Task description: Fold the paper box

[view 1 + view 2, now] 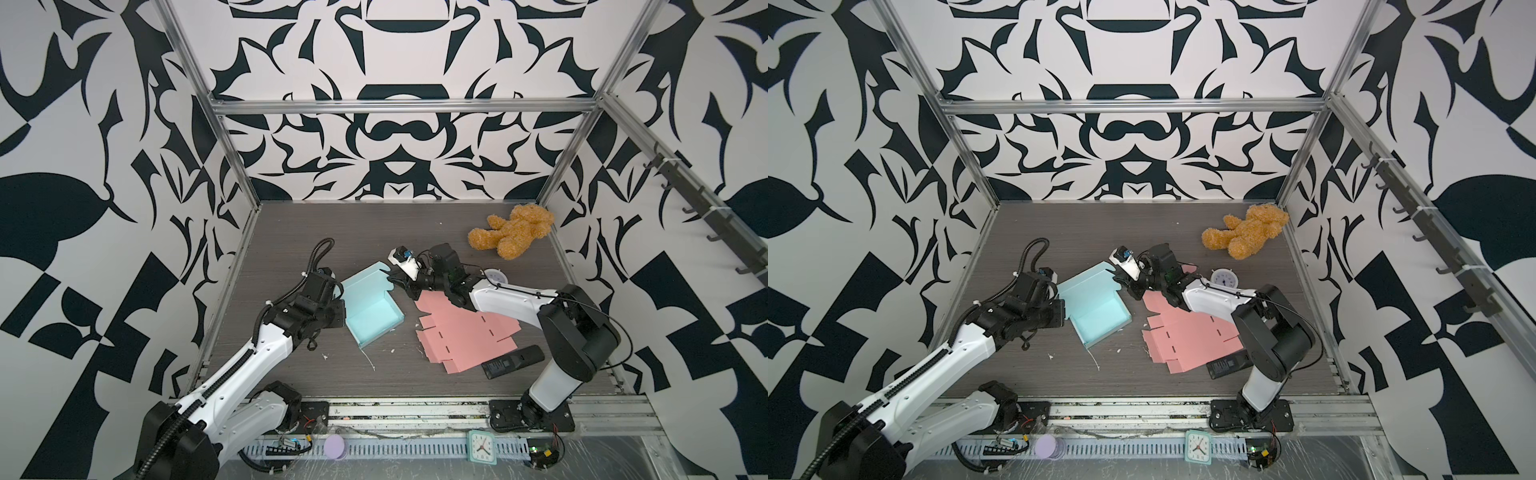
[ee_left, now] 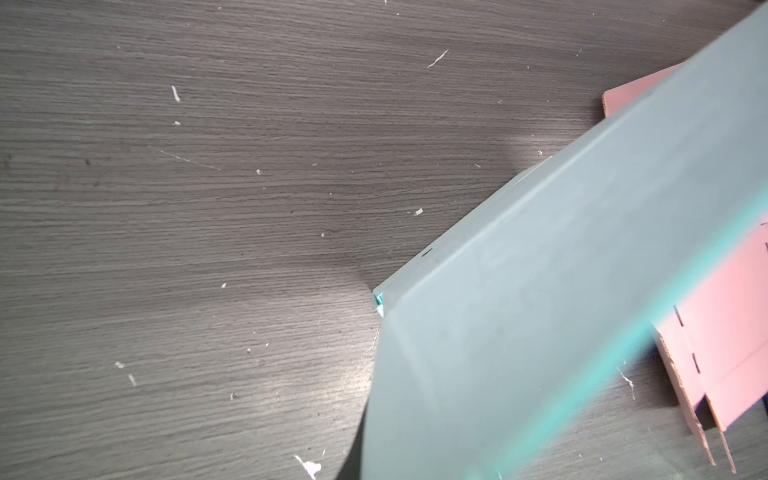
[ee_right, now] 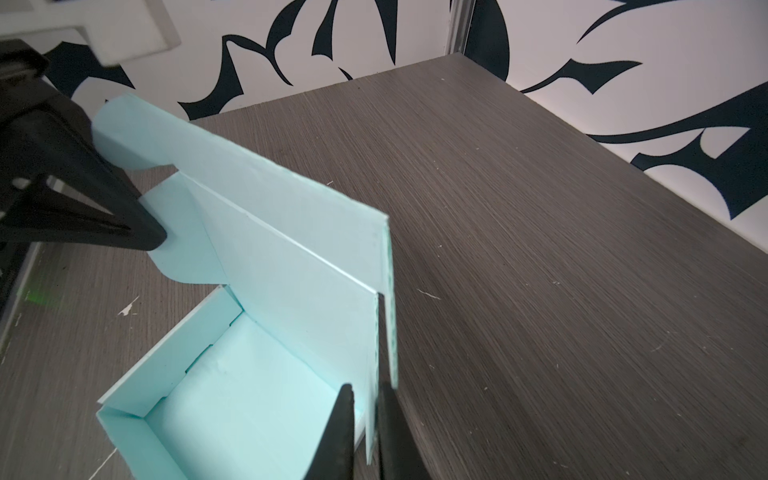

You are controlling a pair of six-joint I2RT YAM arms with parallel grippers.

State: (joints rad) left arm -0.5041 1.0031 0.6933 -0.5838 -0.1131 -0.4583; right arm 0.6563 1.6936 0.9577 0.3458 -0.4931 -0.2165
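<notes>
The teal paper box [image 1: 376,318] sits on the table [image 1: 316,232], tray formed, lid [image 3: 291,249] upright. Right fingers [image 3: 340,432] straddle the lid's near edge; left fingers [image 3: 120,220] pinch its far flap. Closing looks in hand: next, tuck the flaps inward and lower the lid squarely.

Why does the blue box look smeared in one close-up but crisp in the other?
In the left wrist view the blue paper box seems so near the lens that its edge blurs into a teal streak; in the right wrist view it is sharp.
</notes>
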